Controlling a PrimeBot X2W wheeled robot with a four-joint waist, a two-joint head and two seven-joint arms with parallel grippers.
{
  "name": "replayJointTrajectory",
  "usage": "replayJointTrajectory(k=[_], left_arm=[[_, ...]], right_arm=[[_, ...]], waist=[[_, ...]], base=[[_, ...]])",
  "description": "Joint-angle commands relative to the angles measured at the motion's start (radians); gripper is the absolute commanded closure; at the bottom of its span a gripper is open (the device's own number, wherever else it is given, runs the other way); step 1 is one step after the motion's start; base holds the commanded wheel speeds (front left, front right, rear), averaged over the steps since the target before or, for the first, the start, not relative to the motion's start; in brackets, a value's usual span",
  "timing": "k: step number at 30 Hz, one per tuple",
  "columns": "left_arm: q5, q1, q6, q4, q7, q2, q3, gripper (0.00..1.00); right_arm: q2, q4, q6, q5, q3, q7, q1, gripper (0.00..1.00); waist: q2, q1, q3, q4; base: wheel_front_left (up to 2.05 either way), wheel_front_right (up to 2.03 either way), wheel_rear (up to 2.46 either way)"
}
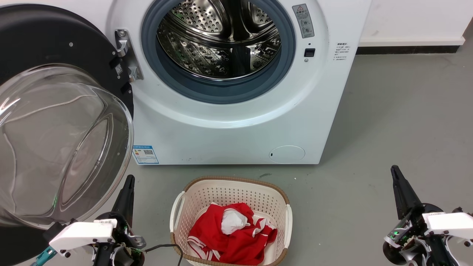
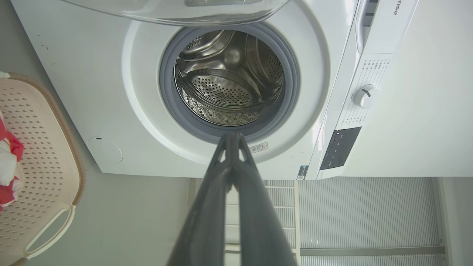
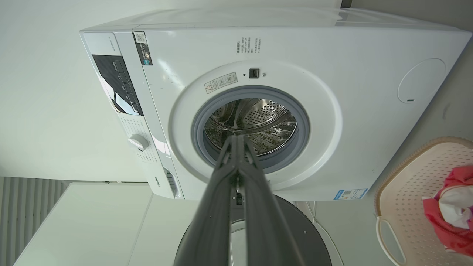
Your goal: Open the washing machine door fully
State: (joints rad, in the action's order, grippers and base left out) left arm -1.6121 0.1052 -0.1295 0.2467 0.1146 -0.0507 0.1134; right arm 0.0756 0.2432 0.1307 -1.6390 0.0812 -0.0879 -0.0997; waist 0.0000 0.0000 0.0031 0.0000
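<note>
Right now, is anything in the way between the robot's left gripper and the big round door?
No, nothing visible. The left gripper is right beside the washing machine door, near its lower edge. The laundry basket stands off to the gripper's right, out of the way.

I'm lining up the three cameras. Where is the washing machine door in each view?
Head view: the washing machine door, left side, open.
Left wrist view: top edge, its glass bowl.
Right wrist view: bottom centre, behind the right gripper.
Shared landmark: the steel drum.
</note>
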Motion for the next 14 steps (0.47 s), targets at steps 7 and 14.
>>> replayJointTrajectory(k=[7,14], left_arm=[[-0.001,0.008,-0.004,0.001,0.003,0.001,0.003,1.00],[-0.001,0.008,-0.004,0.001,0.003,0.001,0.003,1.00]], right_arm=[[-0.005,0.002,0.000,0.002,0.004,-0.005,-0.012,1.00],[-0.006,0.002,0.000,0.005,0.007,-0.007,-0.013,1.00]], waist=[[0.0000,0.0000,0.000,0.000],[0.0000,0.0000,0.000,0.000]], base=[[0.00,0.00,0.00],[0.00,0.00,0.00]])
